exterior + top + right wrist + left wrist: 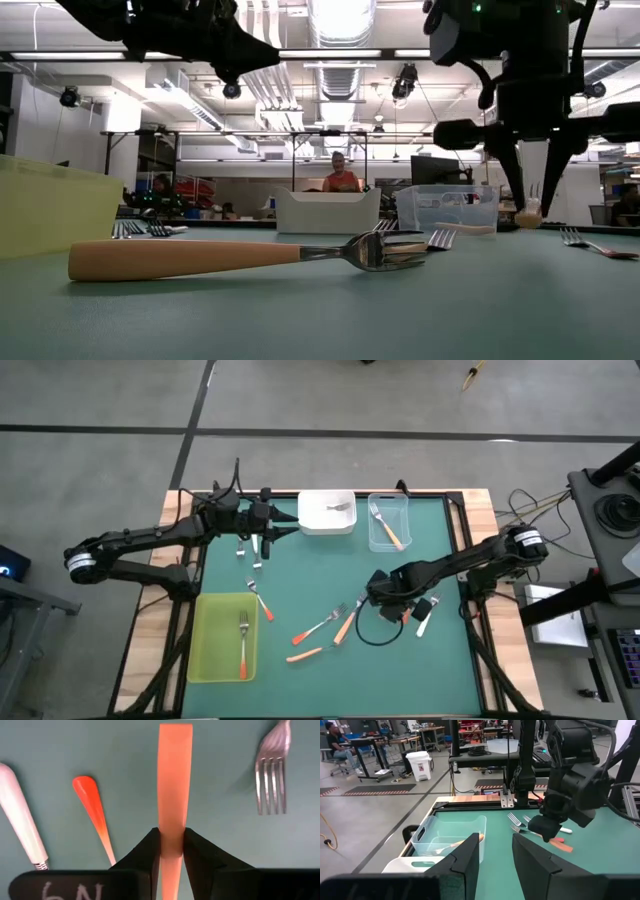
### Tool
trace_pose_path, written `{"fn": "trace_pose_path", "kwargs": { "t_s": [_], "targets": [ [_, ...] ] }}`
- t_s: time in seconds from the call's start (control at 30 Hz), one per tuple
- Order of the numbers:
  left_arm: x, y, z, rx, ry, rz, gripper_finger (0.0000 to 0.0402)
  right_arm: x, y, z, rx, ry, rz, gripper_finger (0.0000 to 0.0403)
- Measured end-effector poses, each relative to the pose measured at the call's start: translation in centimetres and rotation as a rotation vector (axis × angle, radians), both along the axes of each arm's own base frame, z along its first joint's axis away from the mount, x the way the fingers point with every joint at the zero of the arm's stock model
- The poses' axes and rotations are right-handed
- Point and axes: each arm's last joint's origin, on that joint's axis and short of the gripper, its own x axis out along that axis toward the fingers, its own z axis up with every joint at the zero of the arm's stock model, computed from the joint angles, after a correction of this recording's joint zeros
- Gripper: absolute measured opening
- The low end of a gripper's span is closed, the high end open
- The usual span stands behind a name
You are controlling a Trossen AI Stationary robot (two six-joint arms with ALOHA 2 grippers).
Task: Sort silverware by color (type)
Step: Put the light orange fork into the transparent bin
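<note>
Light orange fork handle (175, 785), slim and flat, right gripper (171, 847) fingers nearly together, clamped on its sides, above green table (225, 760)

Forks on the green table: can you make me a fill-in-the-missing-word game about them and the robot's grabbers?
1. The right gripper is clamped on a fork handle coloured light ____.
2. The yellow-green tray holds just ____ fork, the red-orange fork.
3. The light orange fork beside the white tray lies in the ____ tray.
4. The left gripper, above the table, has ____ between its fingers.

Missing words: orange; one; clear; nothing.
</note>
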Motion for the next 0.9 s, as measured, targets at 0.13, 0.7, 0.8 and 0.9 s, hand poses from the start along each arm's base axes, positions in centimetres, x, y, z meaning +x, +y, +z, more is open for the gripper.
{"fn": "trace_pose_path", "kwargs": {
  "t_s": [0.13, 0.7, 0.8, 0.9],
  "targets": [
    [0.0, 0.0, 0.0, 0.000, 0.000, 0.000, 0.0100, 0.2, -0.1, -0.4, -0.037, 0.011, -0.023, 0.0065],
    [0.0, 0.0, 0.2, 0.062, -0.013, -0.007, 0.0100, 0.8, -0.4, 1.3, -0.160, -0.080, -0.088, 0.0152],
    [0.0, 0.0, 0.4, 0.101, -0.036, -0.008, 0.0100, 1.5, -0.4, 3.0, -0.198, -0.169, -0.219, 0.0150],
    [0.0, 0.1, 0.5, 0.153, -0.035, 0.014, 0.0100, 2.5, -0.6, 4.9, -0.222, -0.323, -0.578, 0.0141]
  ]
}}
